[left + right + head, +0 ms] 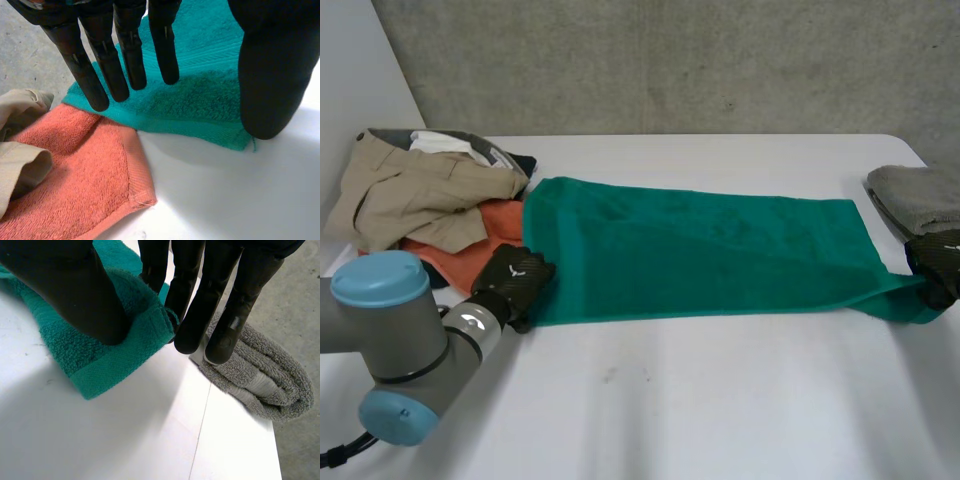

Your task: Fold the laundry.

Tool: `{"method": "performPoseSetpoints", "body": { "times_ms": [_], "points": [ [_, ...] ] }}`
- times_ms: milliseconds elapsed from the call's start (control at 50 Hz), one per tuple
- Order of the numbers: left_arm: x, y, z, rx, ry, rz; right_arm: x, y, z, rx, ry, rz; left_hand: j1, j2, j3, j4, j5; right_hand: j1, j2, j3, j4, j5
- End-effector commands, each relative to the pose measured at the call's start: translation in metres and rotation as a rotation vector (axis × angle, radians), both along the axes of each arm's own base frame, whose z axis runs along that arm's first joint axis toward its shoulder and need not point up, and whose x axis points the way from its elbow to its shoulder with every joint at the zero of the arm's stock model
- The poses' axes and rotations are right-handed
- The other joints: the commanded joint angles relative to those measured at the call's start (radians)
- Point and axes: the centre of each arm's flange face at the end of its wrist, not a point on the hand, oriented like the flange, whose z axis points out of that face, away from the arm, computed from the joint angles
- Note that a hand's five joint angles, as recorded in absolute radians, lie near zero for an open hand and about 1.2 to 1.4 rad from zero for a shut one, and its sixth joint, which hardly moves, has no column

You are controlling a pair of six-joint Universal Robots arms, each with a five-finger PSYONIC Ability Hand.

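Green terry towel (pixel 700 255) lies long and flat; left hand (pixel 129 50), fingers straight and spread, at one corner; right hand (pixel 75 290) pinches another, bunched.

A white desk (pixel 720 400) carries a green towel (pixel 700 250) stretched between left hand (pixel 512 278) and right hand (pixel 935 262); an orange towel (pixel 75 170) and heaped clothes (pixel 410 190) lie beside the left hand, a folded grey towel (pixel 920 195) beyond the right.

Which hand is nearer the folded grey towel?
Right. The right hand pinches a corner of the green towel just beside the grey towel; the left hand is at its far end, by the orange towel.
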Motion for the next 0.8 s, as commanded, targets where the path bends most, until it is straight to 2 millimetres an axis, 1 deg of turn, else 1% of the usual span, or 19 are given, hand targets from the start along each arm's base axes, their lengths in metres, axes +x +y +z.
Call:
{"method": "performPoseSetpoints", "body": {
  "times_ms": [20, 100, 180, 280, 360, 440, 520, 580, 600, 620, 660, 680, 720, 740, 760, 800],
  "points": [
    [-0.004, -0.012, 0.0, -0.015, 0.008, 0.002, 0.0, 0.001, -0.001, 0.002, 0.001, -0.001, 0.181, 0.184, 0.183, 0.177, 0.176, 0.399, 0.218, 0.211, 0.208, 0.228],
    [-0.007, -0.021, 0.006, -0.044, 0.019, 0.002, 0.0, 0.001, -0.002, 0.005, 0.0, -0.001, 0.216, 0.219, 0.218, 0.213, 0.211, 0.399, 0.218, 0.211, 0.208, 0.228],
    [-0.009, -0.026, -0.002, -0.031, 0.013, 0.0, 0.0, 0.001, -0.002, 0.008, 0.0, -0.001, 0.26, 0.264, 0.262, 0.257, 0.255, 0.399, 0.218, 0.211, 0.208, 0.228],
    [-0.01, -0.031, -0.006, -0.016, 0.008, 0.0, 0.0, 0.001, -0.003, 0.01, -0.001, 0.0, 0.322, 0.325, 0.324, 0.318, 0.317, 0.399, 0.218, 0.211, 0.208, 0.228],
    [-0.013, -0.035, -0.003, -0.014, 0.01, -0.004, 0.0, 0.001, -0.003, 0.01, -0.001, 0.0, 0.512, 0.515, 0.514, 0.509, 0.507, 0.399, 0.218, 0.211, 0.208, 0.228],
    [-0.014, -0.037, 0.0, -0.018, 0.011, -0.004, 0.0, 0.001, -0.003, 0.01, -0.001, 0.0, 0.832, 0.835, 0.834, 0.828, 0.827, 0.399, 0.218, 0.211, 0.208, 0.228],
    [-0.015, -0.036, 0.003, -0.016, 0.003, 0.001, 0.0, 0.003, -0.003, 0.014, -0.002, -0.001, 0.832, 0.836, 0.834, 0.829, 0.827, 0.399, 0.218, 0.211, 0.208, 0.228],
    [-0.013, -0.026, 0.008, 0.014, -0.016, 0.013, -0.001, 0.003, -0.001, 0.012, 0.005, -0.002, 0.832, 0.836, 0.834, 0.829, 0.827, 0.399, 0.218, 0.211, 0.208, 0.228],
    [-0.012, -0.023, 0.014, 0.016, -0.02, 0.022, 0.0, 0.005, 0.002, 0.012, 0.013, 0.003, 0.832, 0.836, 0.834, 0.829, 0.827, 0.399, 0.218, 0.211, 0.208, 0.228],
    [-0.007, -0.013, 0.029, 0.02, -0.031, 0.04, 0.0, 0.006, 0.004, 0.015, 0.023, 0.008, 0.832, 0.836, 0.834, 0.829, 0.827, 0.399, 0.218, 0.211, 0.208, 0.228],
    [-0.002, 0.0, 0.04, 0.042, -0.048, 0.055, 0.002, 0.011, 0.01, 0.022, 0.053, 0.023, 0.832, 0.836, 0.834, 0.829, 0.827, 0.399, 0.218, 0.211, 0.208, 0.228],
    [0.004, 0.015, 0.05, 0.066, -0.066, 0.066, 0.002, 0.018, 0.02, 0.032, 0.104, 0.044, 0.832, 0.836, 0.834, 0.829, 0.827, 0.399, 0.218, 0.211, 0.208, 0.228],
    [0.01, 0.03, 0.055, 0.097, -0.089, 0.068, 0.003, 0.028, 0.027, 0.059, 0.168, 0.078, 0.832, 0.836, 0.834, 0.829, 0.827, 0.399, 0.218, 0.211, 0.208, 0.228],
    [0.013, 0.037, 0.057, 0.11, -0.102, 0.068, 0.004, 0.033, 0.029, 0.078, 0.201, 0.099, 0.832, 0.836, 0.834, 0.829, 0.827, 0.399, 0.218, 0.211, 0.208, 0.228],
    [0.018, 0.052, 0.06, 0.141, -0.126, 0.067, 0.006, 0.046, 0.031, 0.136, 0.273, 0.145, 0.832, 0.836, 0.834, 0.829, 0.827, 0.399, 0.218, 0.211, 0.208, 0.228],
    [0.024, 0.068, 0.062, 0.175, -0.147, 0.064, 0.005, 0.057, 0.03, 0.201, 0.329, 0.18, 0.832, 0.836, 0.834, 0.829, 0.827, 0.399, 0.218, 0.211, 0.208, 0.228]
  ]
}}
